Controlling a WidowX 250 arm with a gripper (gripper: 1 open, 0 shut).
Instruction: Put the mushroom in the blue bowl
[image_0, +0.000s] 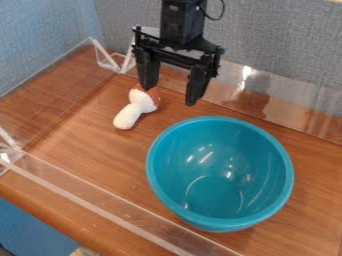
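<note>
On the counter (80, 140) left of the bowl (219, 172), the mushroom (135, 108) lies tipped, likely light, rigid and smooth; its thick stem suits the fingers (195, 92), now spread apart.

The wooden table (80, 125) lies bare around the mushroom (134, 108), leaving open approach from above. The blue bowl (219, 171) crowds the near right, and a clear acrylic wall (60, 180) rims the edges

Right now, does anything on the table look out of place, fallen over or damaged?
Only the mushroom: it lies on its side on the wooden table, not upright, left of the open gripper. The blue bowl stands upright, empty and looks undamaged.
</note>
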